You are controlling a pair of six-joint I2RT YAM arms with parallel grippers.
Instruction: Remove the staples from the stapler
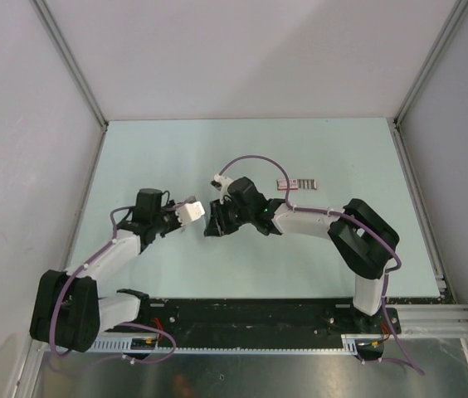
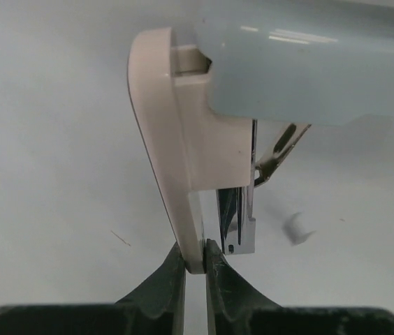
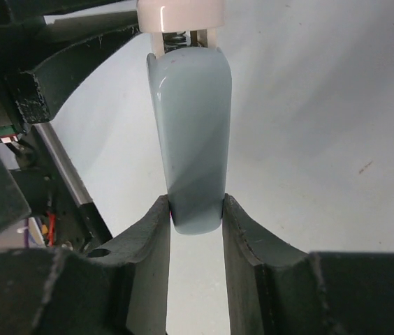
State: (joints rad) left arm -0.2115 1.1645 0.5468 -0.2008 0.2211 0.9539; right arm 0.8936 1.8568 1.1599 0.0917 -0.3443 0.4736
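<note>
- Left arm (image 1: 105,257) reaches up from its base and in toward mid-desk, forearm angled right, its hand (image 2: 195,259) pointing at the other one.
- Right arm (image 1: 358,236) bends at a high elbow and runs left, so its hand (image 3: 197,211) meets the left one nose to nose.
- And there's the stapler (image 1: 191,211), caught between the two hands, well left of the red-and-grey piece (image 1: 298,184) and nearer the arm bases than it.
- Left hand: narrow, fingers (image 2: 165,286) pinched right down on the thin edge of the stapler's cream base (image 2: 176,139).
- Right hand: about a quarter spread, fingers (image 3: 151,244) clamped on either side of the rounded end of the pale blue cover (image 3: 191,125).
- The stapler is swung apart: cover and base stand at an angle, with the metal magazine (image 2: 237,223) bare between them and a spring (image 3: 176,38) showing at the hinge end.
- The red-and-grey piece lies flat on the desk (image 1: 176,149), apart from both hands.
</note>
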